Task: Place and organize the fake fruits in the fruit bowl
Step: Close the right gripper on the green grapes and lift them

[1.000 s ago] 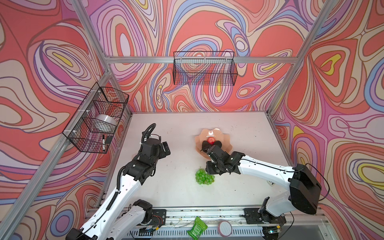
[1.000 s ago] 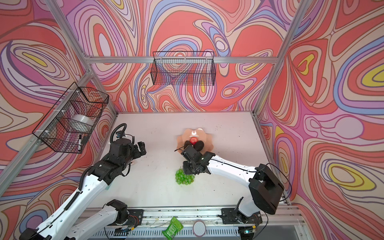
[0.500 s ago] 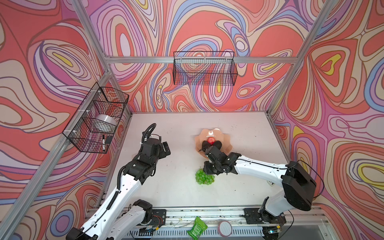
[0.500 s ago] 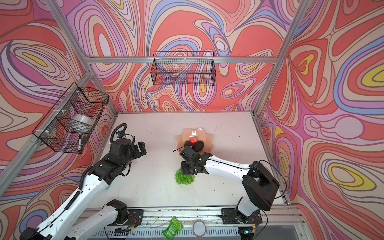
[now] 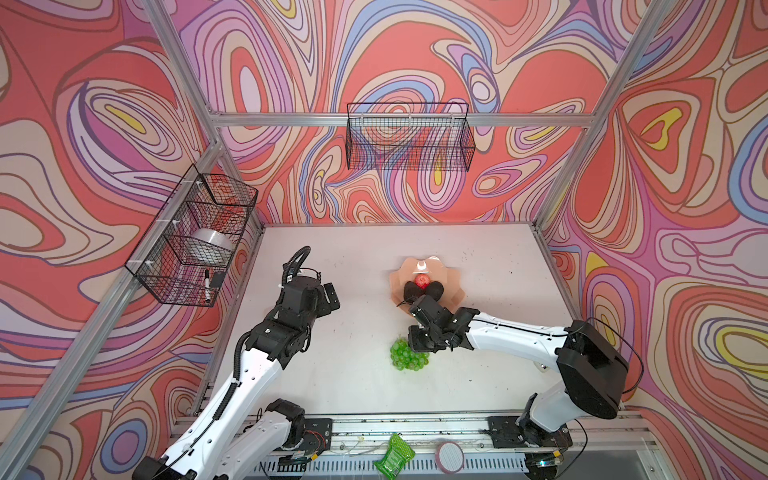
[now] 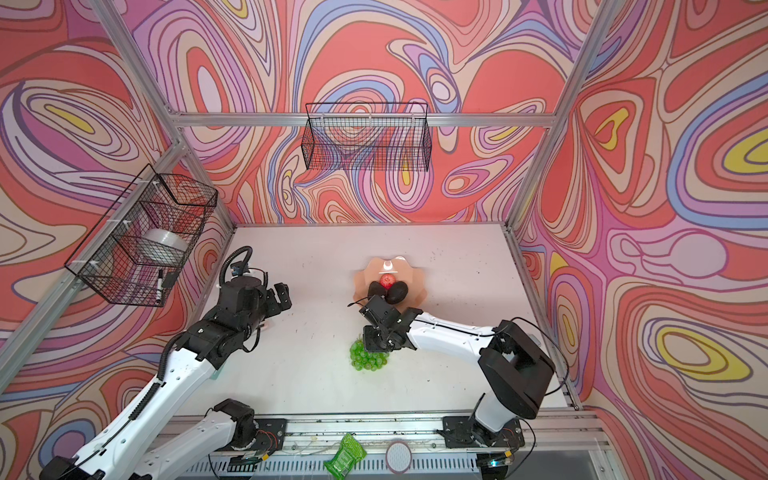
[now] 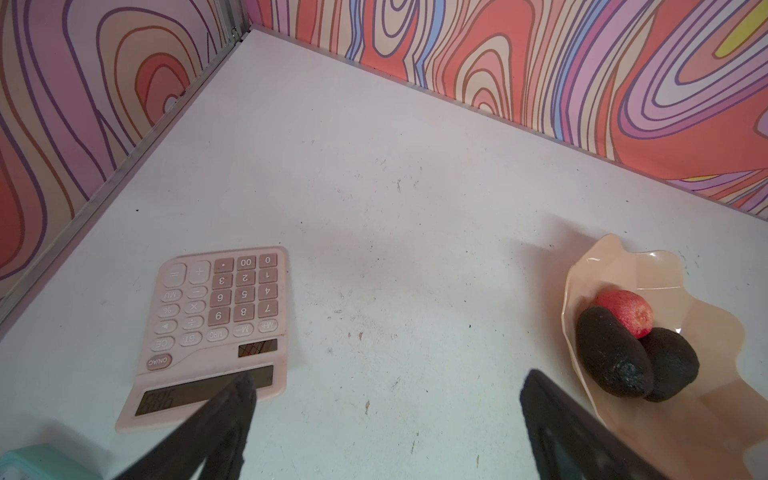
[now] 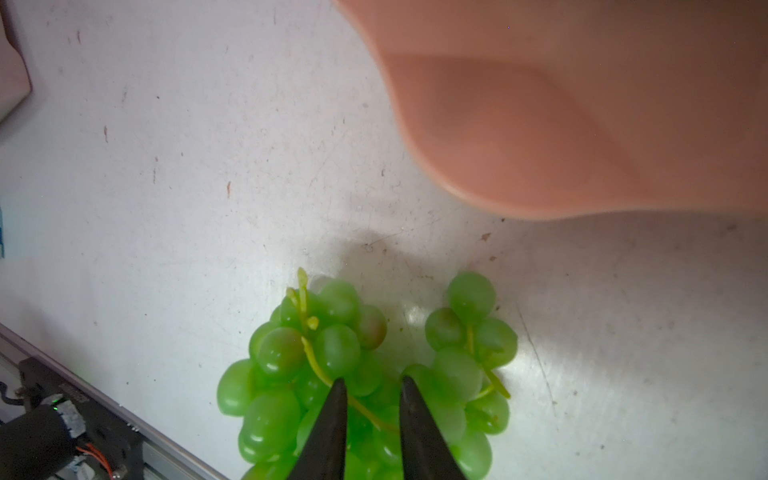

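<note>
The peach-pink fruit bowl (image 5: 451, 286) (image 6: 415, 286) (image 7: 623, 257) holds a red apple (image 5: 422, 281) (image 7: 625, 311) and two dark avocados (image 5: 411, 289) (image 7: 611, 357) (image 7: 673, 363). A bunch of green grapes (image 5: 405, 357) (image 6: 365, 359) (image 8: 291, 374) lies on the table just in front of the bowl. My right gripper (image 5: 417, 345) (image 8: 371, 380) is down in the bunch. Its jaws stand narrowly apart with the stem and grapes between them, and a firm hold does not show. My left gripper (image 5: 328, 297) (image 7: 386, 376) hovers wide open and empty, left of the bowl.
A pink calculator (image 7: 220, 324) and a teal object (image 7: 37, 461) lie on the table under my left arm. Wire baskets hang on the back wall (image 5: 409, 139) and the left wall (image 5: 195, 237). A green packet (image 5: 395, 455) and a pink-rimmed disc (image 5: 451, 457) sit on the front rail.
My right gripper has shifted a little left and down onto the grapes, and its jaws have narrowed. The left arm and the fruits in the bowl have not moved.
</note>
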Robot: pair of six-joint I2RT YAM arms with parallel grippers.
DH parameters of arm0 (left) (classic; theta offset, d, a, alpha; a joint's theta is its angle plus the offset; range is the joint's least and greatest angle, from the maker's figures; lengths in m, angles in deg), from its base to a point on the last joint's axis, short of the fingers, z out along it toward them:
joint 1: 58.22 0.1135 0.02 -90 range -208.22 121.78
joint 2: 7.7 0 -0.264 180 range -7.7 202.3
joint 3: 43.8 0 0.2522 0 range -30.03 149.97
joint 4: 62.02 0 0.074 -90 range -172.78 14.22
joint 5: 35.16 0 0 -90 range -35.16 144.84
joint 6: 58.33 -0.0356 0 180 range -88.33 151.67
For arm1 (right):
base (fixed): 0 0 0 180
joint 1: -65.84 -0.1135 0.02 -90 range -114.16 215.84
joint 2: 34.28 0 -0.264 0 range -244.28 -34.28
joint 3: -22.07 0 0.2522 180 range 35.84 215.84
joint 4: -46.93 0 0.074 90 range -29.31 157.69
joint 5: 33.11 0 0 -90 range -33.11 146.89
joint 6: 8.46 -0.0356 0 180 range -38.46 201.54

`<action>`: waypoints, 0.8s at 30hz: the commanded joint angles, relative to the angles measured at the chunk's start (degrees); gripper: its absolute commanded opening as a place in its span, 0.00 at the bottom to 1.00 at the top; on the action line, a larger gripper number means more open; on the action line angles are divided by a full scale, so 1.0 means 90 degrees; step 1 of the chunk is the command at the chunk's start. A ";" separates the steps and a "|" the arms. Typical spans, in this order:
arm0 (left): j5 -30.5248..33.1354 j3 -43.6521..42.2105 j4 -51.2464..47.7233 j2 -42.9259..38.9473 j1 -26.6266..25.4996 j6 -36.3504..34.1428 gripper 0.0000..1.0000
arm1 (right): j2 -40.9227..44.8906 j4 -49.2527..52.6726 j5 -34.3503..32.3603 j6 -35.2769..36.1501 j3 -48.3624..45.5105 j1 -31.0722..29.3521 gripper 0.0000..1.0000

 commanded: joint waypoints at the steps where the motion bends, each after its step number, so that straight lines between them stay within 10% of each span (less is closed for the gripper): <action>1: 0.0035 -0.0006 -0.0137 -0.0071 0.0087 0.0029 1.00 | 0.0172 0.0069 -0.0070 0.0065 -0.0149 -0.0028 0.27; 12: -0.0005 -0.0018 -0.0127 -0.0051 0.0094 0.0061 1.00 | 0.1271 -0.1175 -0.0386 0.0678 -0.0833 -0.0277 0.61; 24: -0.0013 -0.0015 -0.0157 -0.0061 0.0103 0.0092 1.00 | 0.0416 -0.2396 -0.1170 0.1278 -0.1052 -0.1110 0.73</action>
